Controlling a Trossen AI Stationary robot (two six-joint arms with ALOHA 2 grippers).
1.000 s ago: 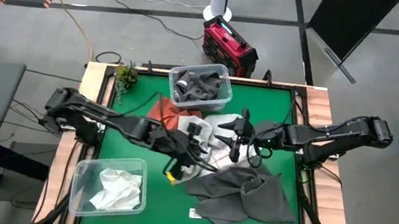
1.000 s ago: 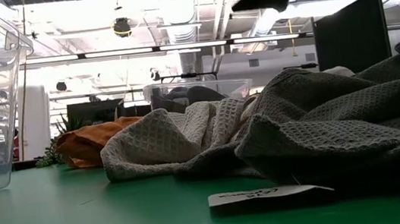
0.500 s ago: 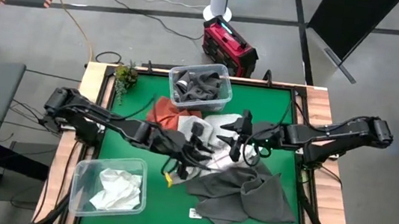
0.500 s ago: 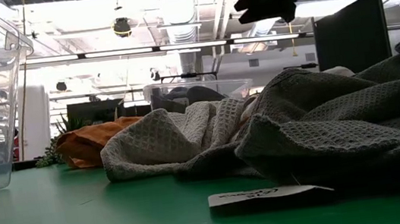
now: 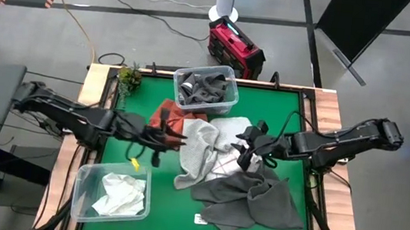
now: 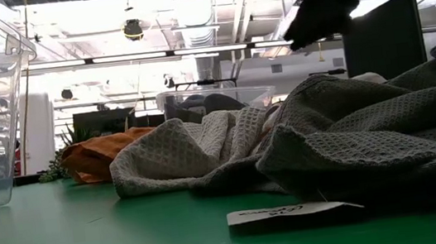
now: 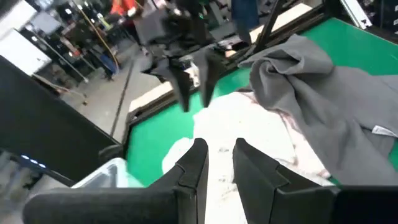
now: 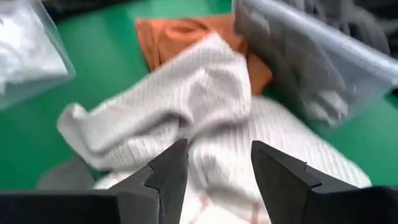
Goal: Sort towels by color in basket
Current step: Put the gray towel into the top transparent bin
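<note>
High view: green desk (image 5: 123, 191) framed in wood, both dark arms reaching in from the sides. Largest among the towels, a dark grey towel (image 5: 253, 202) spread over the near-right part, touching a light grey towel (image 5: 197, 149) bunched at the middle. Just beside that, a white towel with thin red lines (image 5: 225, 160), partly under the other two. Behind, a rust orange towel (image 5: 165, 115) next to a clear bin (image 5: 206, 89) at the far edge, filled with grey cloths. Near the left front corner, a second clear bin (image 5: 111, 191) with white towels (image 5: 120, 192) inside. Small green plant (image 5: 129, 76) at the far-left corner.

Left gripper (image 5: 162, 137) by the orange towel, fingers (image 7: 193, 163) a narrow gap apart, nothing between them. Right gripper (image 5: 250, 145) above the white lined towel, fingers (image 8: 171, 169) parted wide, holding nothing.
</note>
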